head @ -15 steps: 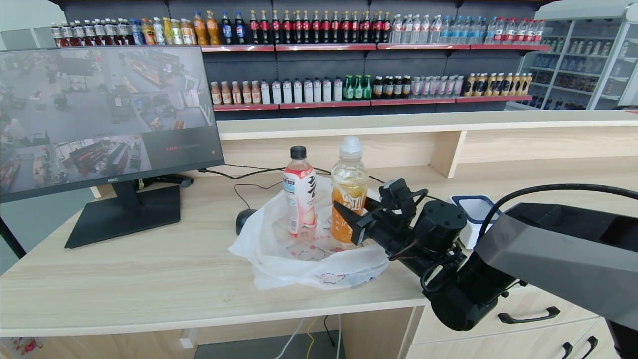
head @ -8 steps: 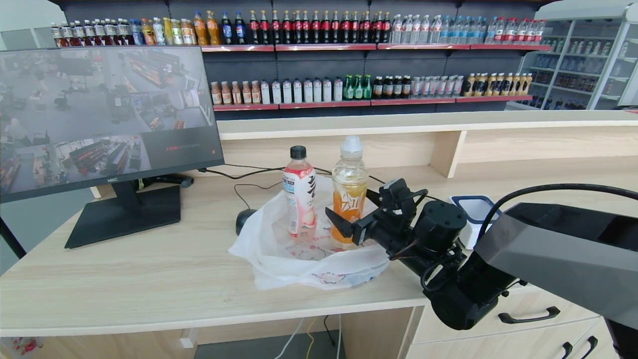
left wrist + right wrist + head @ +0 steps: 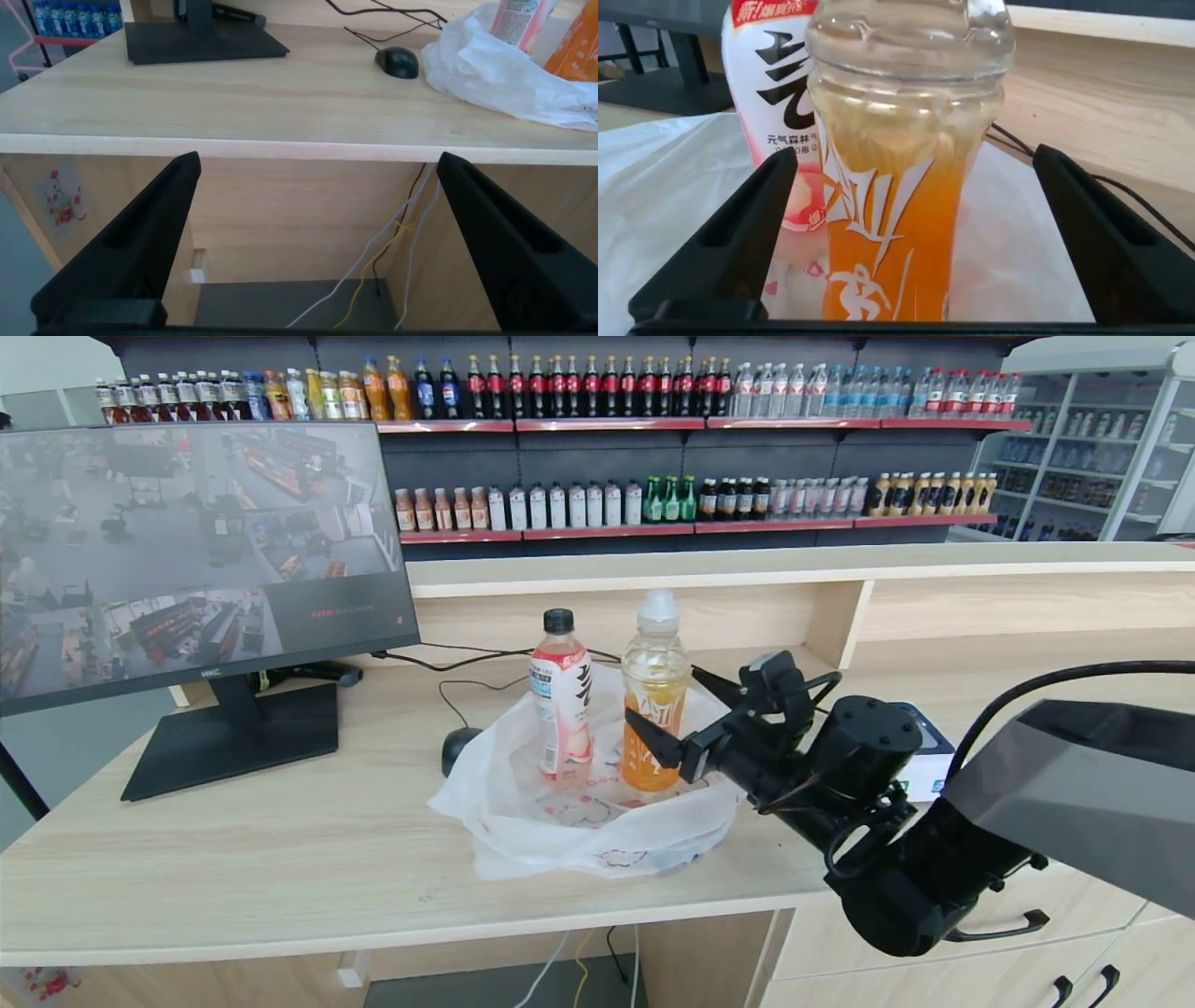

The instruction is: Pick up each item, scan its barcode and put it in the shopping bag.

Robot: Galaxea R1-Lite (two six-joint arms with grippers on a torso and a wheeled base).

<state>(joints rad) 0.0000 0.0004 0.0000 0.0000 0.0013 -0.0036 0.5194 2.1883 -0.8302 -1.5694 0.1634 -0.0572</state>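
An orange drink bottle (image 3: 654, 700) with a white cap stands upright in the white shopping bag (image 3: 523, 812) on the desk. Next to it on the left stands a pink-labelled bottle (image 3: 561, 705) with a black cap. My right gripper (image 3: 661, 691) is open at the orange bottle's right side, one finger in front of its lower half, not pinching it. In the right wrist view the orange bottle (image 3: 896, 187) stands between my wide-spread right gripper (image 3: 915, 159) fingers, the pink bottle (image 3: 775, 121) behind it. My left gripper (image 3: 318, 163) hangs open below the desk's front edge (image 3: 234, 103).
A monitor (image 3: 187, 551) on a black stand fills the desk's left side. A black mouse (image 3: 455, 747) and cables lie just left of the bag. A white box with a blue rim (image 3: 929, 751) sits behind my right arm. A raised counter ledge runs behind the bottles.
My right arm has shifted a little to the right and upward, its fingers now opened wide by the orange bottle. Both bottles and the bag have stayed in place.
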